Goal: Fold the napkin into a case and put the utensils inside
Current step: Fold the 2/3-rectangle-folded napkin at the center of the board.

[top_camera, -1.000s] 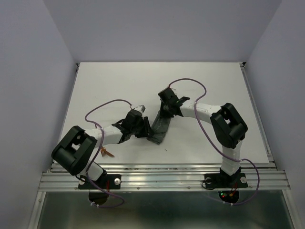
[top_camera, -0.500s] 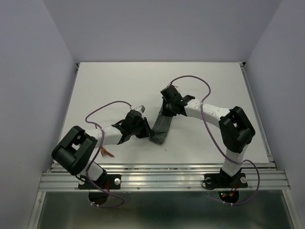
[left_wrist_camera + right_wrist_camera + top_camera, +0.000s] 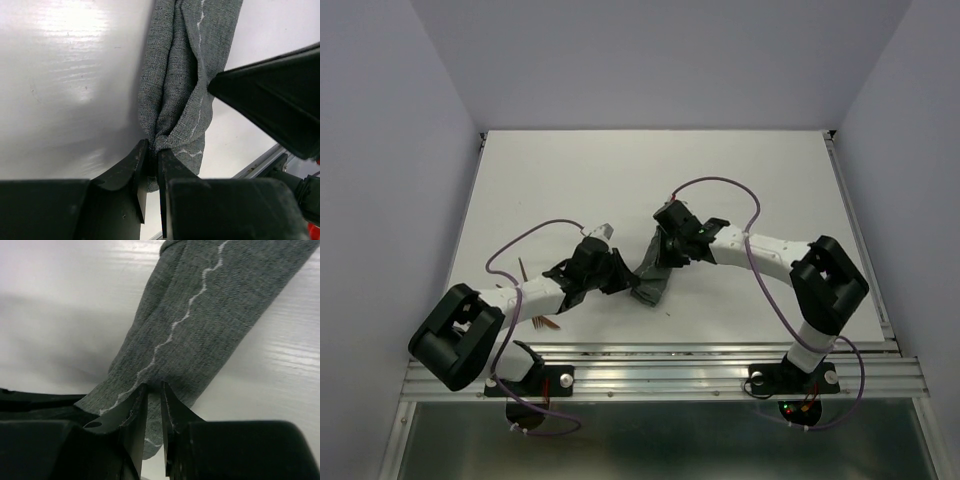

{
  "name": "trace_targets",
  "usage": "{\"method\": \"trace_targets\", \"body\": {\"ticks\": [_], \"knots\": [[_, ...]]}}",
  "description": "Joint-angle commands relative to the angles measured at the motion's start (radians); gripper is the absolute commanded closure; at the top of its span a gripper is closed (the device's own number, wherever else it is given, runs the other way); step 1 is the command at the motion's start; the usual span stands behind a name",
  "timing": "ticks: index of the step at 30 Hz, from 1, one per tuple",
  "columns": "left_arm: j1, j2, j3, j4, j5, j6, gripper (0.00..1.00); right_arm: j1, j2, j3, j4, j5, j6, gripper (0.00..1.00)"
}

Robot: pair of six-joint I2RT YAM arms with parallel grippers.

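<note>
The grey-green napkin lies folded into a narrow strip at the table's middle, slanting from far right to near left. My left gripper is shut on a bunched fold at the strip's near end; the cloth puckers up from the jaws. My right gripper is slightly open over the cloth's far part, where a wavy white stitch line runs along the napkin. Copper-brown utensils lie near the front edge, partly under the left arm. No finished case shows.
The right gripper's black body fills the right side of the left wrist view. Purple cables loop over both arms. A metal rail runs along the table's front edge. White walls enclose the table on three sides.
The left gripper closed onto the napkin's near end and its arm stretched lower. The right gripper slid nearer along the cloth, which now bunches more.
</note>
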Motion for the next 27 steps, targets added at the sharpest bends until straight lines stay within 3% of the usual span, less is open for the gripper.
{"method": "trace_targets", "body": {"ticks": [1, 5, 6, 7, 10, 13, 17, 24, 27], "knots": [[-0.013, -0.019, -0.022, 0.030, -0.018, -0.029, 0.99, 0.027, 0.008, -0.003, 0.037, -0.032, 0.027, 0.77], [-0.022, -0.007, -0.041, 0.030, -0.011, -0.031, 0.84, 0.027, 0.057, -0.014, 0.057, -0.025, 0.032, 0.77], [-0.024, -0.012, -0.047, 0.029, -0.006, -0.031, 0.77, 0.027, 0.065, -0.015, 0.057, -0.021, 0.032, 0.78], [-0.025, -0.018, -0.053, 0.024, -0.005, -0.031, 0.61, 0.027, 0.074, -0.019, 0.057, -0.021, 0.029, 0.78], [-0.025, -0.071, -0.071, 0.001, 0.000, -0.029, 0.41, 0.027, 0.101, -0.026, 0.061, -0.014, 0.012, 0.78], [-0.025, -0.111, -0.073, -0.031, 0.005, -0.020, 0.35, 0.036, 0.110, -0.034, 0.083, -0.034, -0.034, 0.78], [-0.025, -0.186, -0.073, -0.085, -0.003, -0.011, 0.35, 0.036, 0.096, -0.031, 0.105, -0.049, -0.084, 0.77], [-0.024, -0.182, -0.039, -0.071, -0.020, -0.015, 0.36, 0.036, 0.070, -0.025, 0.119, -0.067, -0.117, 0.77], [-0.025, -0.122, -0.015, -0.054, -0.035, -0.011, 0.25, 0.036, 0.055, -0.034, 0.130, -0.075, -0.120, 0.77]]}}
